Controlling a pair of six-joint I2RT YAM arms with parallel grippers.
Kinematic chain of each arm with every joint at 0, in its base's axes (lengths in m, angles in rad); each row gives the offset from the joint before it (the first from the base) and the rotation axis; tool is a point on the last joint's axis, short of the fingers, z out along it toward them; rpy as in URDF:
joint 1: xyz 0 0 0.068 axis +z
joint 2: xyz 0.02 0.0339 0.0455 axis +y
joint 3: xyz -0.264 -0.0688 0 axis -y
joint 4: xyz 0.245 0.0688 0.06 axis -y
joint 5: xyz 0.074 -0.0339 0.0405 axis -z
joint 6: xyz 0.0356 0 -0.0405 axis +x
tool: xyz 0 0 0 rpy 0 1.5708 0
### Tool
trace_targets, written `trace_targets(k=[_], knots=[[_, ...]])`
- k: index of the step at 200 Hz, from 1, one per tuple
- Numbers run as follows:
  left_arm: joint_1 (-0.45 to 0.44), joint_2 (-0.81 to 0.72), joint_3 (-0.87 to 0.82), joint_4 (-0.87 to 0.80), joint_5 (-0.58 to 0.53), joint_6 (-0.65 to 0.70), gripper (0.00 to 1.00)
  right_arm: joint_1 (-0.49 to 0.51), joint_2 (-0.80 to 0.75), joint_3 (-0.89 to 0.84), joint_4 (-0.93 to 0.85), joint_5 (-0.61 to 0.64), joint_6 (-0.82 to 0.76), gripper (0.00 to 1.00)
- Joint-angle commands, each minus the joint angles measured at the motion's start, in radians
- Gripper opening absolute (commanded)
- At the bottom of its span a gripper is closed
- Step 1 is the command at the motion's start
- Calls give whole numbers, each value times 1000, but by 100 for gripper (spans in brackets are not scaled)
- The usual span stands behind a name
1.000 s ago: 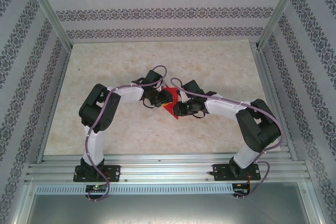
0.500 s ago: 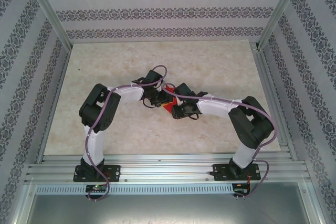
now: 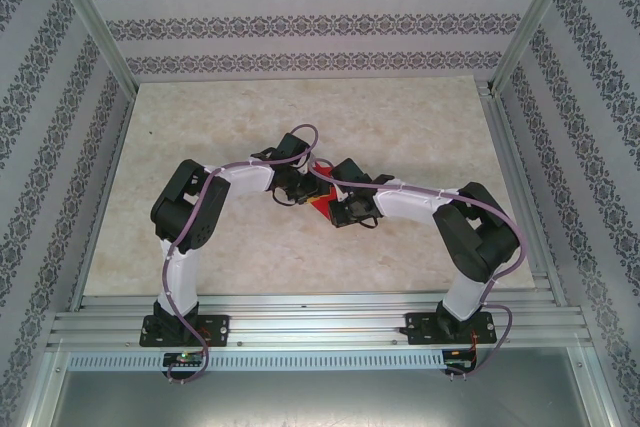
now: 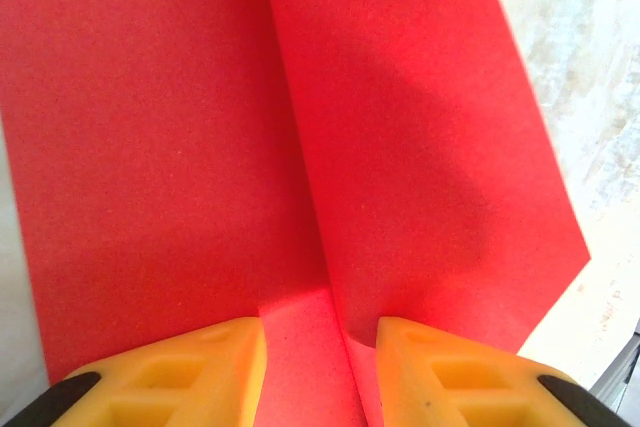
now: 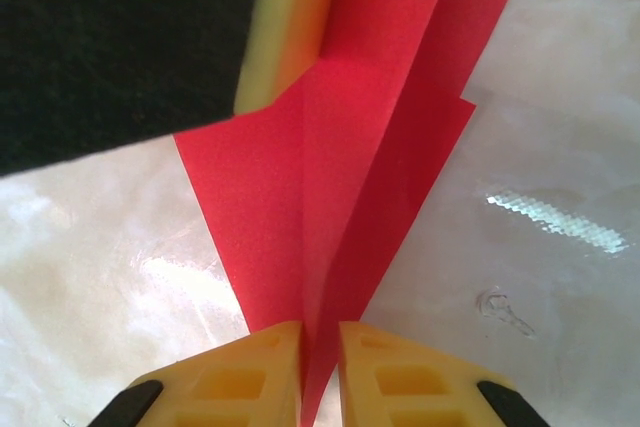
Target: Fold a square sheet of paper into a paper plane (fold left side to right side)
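The red paper [image 3: 319, 204] lies at the table's middle, creased into a pointed shape with a raised centre fold, mostly covered by both wrists. In the left wrist view the paper [image 4: 420, 147] spreads wide, and its upright fold runs between the fingers of my left gripper [image 4: 320, 372], which stand apart. In the right wrist view the paper [image 5: 330, 197] narrows toward my right gripper [image 5: 320, 372], which is closing on the centre fold. My left gripper's yellow pad [image 5: 290, 27] rests against the paper's far end. From above, the left gripper [image 3: 303, 190] and right gripper [image 3: 333, 207] nearly meet.
The marble-patterned table [image 3: 400, 117] stretches around the paper on all sides. Patterned walls enclose it at the back and sides. An aluminium rail [image 3: 320, 322] carrying both arm bases runs along the near edge.
My right arm has swung left and closer to the left gripper, covering more of the red paper. The left arm has stayed in place.
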Motion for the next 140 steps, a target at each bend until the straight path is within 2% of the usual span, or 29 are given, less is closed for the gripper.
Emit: trace_targets(k=[1,45,95,124,140], knots=[[-19,79,-28,-116,-73,12,38,12,25,13,19,-29,-6,14],[-20,78,-28,-120,-77,13,38,-9,18,-25,72,-101,18,5],[-19,82,-28,-123,-83,14,38,-57,-3,-92,153,-200,47,0],[-20,82,-28,-124,-83,17,38,-93,-15,-120,199,-272,57,0],[-20,82,-28,-126,-83,16,38,-102,-26,-117,187,-281,47,4]])
